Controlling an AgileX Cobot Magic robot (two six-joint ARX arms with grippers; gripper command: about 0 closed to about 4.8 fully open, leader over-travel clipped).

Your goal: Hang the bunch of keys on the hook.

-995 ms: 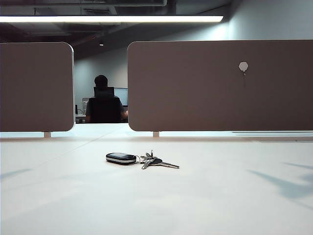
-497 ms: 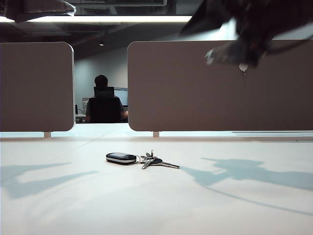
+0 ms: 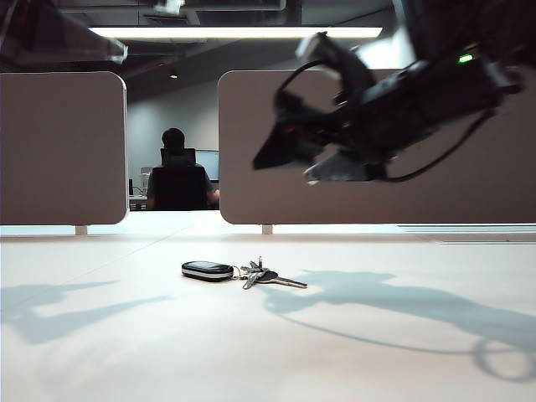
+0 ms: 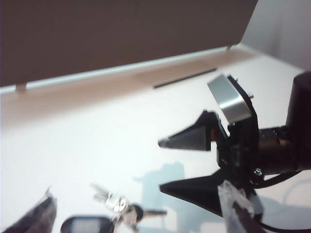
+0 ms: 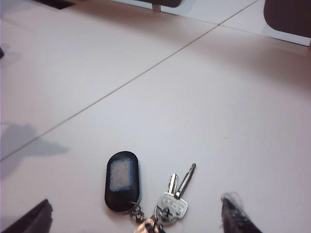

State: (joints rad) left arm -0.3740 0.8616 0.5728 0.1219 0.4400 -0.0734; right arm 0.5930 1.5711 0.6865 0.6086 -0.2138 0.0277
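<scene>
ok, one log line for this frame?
black-fob silver bunch of keys: flat on white table | right gripper: open, above | left gripper: open, above

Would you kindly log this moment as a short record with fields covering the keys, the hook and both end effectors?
Bunch of keys: lying flat on the white table, untouched
Hook: hidden behind the right arm in the exterior view
Right end effector: open, empty, in the air above the keys, in front of the brown panel
Left end effector: open, empty, aloft; its camera sees the keys between its fingers
Task status: keys not yet picked up
</scene>
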